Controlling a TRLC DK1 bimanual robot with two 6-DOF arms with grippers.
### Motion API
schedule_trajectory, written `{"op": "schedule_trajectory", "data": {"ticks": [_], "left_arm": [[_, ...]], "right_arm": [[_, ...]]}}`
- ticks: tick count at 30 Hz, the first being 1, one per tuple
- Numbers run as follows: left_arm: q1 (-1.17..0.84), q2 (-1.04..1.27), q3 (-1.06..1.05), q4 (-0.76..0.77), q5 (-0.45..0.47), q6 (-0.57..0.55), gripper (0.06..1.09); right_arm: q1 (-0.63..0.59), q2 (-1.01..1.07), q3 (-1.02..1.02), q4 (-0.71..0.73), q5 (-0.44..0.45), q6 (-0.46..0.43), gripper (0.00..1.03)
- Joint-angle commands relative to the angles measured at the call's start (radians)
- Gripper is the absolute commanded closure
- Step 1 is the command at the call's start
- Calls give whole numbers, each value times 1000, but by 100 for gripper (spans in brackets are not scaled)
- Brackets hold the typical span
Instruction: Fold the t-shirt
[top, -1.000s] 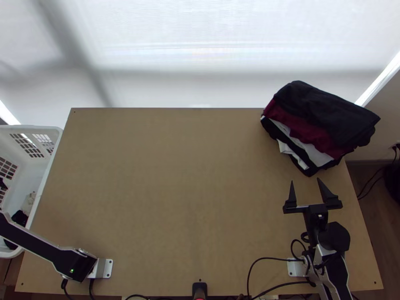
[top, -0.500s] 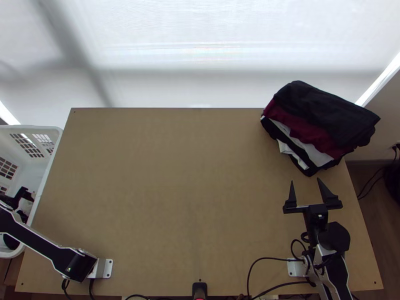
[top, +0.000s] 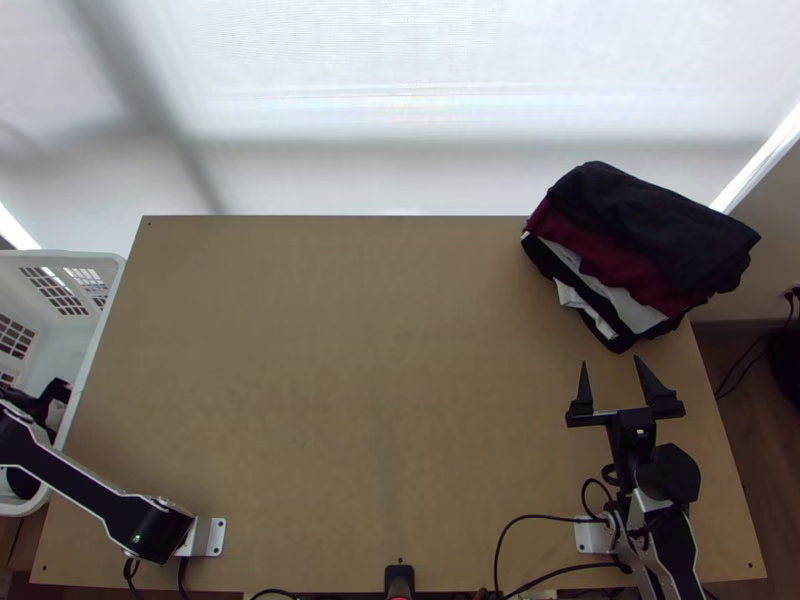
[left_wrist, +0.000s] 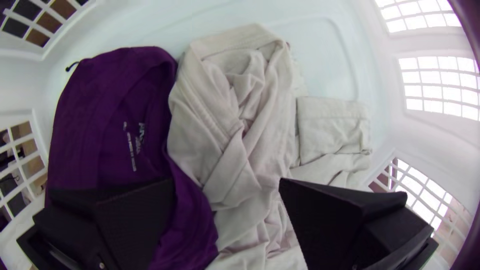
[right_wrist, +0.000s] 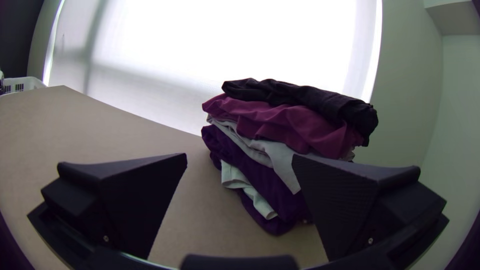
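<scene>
1. Top view gives me the desk (top: 350, 350), the broadest thing, stretching between the left claw (top: 40, 403) and the right claw (top: 625, 365).
2. Around my left claw sits the white basket (top: 108, 303), beside the desk's left edge.
3. Just beyond my right claw's tips, a stack of clothes (top: 650, 250) rests on the desk: black on top, burgundy under it, then white and dark layers, folded and uneven.
4. Ahead of my left claw, down in the basket, a pale garment (left_wrist: 240, 130) lies bunched, and I see part of it between the fingers. Touching it is a purple garment (left_wrist: 100, 115), partly hidden behind one finger. I can't tell which of these, if either, is the t-shirt.
5. Left claw (left_wrist: 227, 182): fingers spread apart, nothing gripped that I can see.
6. Right claw: fingers wide apart too, holding nothing, short of the stack.
</scene>
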Motion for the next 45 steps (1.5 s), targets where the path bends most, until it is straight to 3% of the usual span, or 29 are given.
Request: {"op": "schedule_trajectory", "data": {"ticks": [1, 14, 30, 45], "left_arm": [[-26, 32, 20, 22, 10, 56, 11], [-95, 29, 20, 76, 7, 100, 11], [-95, -161, 10, -18, -10, 129, 11], [-151, -72, 11, -4, -44, 123, 11]], "right_arm": [[-5, -5, -10, -14, -3, 10, 4], [-5, -5, -8, -13, -3, 10, 4], [-6, -5, -8, -13, -1, 10, 4], [-5, -5, -10, -13, -3, 10, 4]]}}
